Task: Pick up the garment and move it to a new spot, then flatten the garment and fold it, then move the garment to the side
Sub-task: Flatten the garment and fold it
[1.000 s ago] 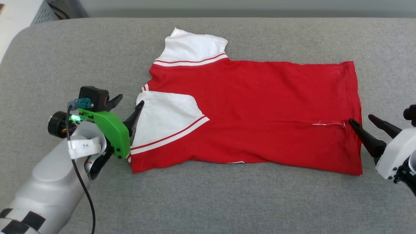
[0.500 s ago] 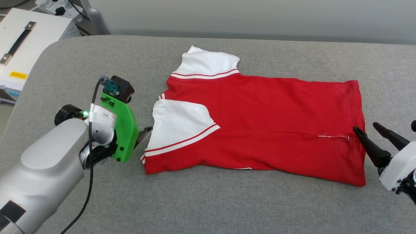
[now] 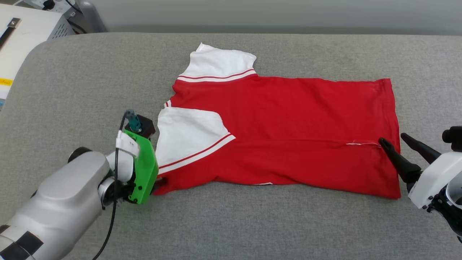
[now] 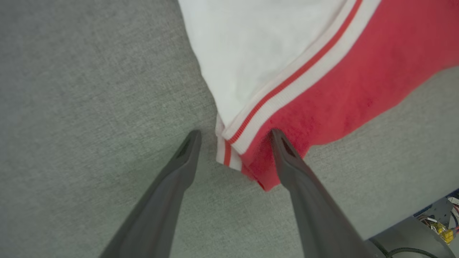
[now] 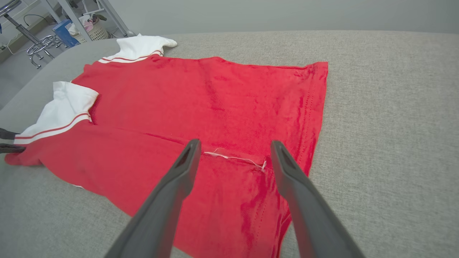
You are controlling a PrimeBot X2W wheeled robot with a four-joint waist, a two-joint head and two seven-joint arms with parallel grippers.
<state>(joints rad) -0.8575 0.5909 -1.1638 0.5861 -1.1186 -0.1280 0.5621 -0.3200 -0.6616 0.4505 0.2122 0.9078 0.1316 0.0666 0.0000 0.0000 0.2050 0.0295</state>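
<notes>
The garment (image 3: pixel 288 130), red with white striped-trim sleeves, lies flat on the grey cushion (image 3: pixel 231 224), its near edge and near sleeve folded over onto the body. My left gripper (image 3: pixel 159 181) sits at its near left corner, mostly hidden by the green wrist mount (image 3: pixel 144 173). In the left wrist view the left gripper (image 4: pixel 233 133) is open, its fingers straddling that striped corner (image 4: pixel 229 157). My right gripper (image 3: pixel 391 138) is open at the hem on the right. In the right wrist view the right gripper (image 5: pixel 235 142) hovers over the hem beside a white thread (image 5: pixel 233 157).
A white equipment box (image 3: pixel 25 25) stands off the cushion's far left corner, with cables behind it. A stool (image 5: pixel 39 50) and a cart stand on the floor beyond. The cushion's rounded left edge (image 3: pixel 21 72) is near my left arm.
The camera has shifted. My left gripper has turned and slid along the garment's left edge from the sleeve to the near corner. My right gripper has edged slightly over the hem.
</notes>
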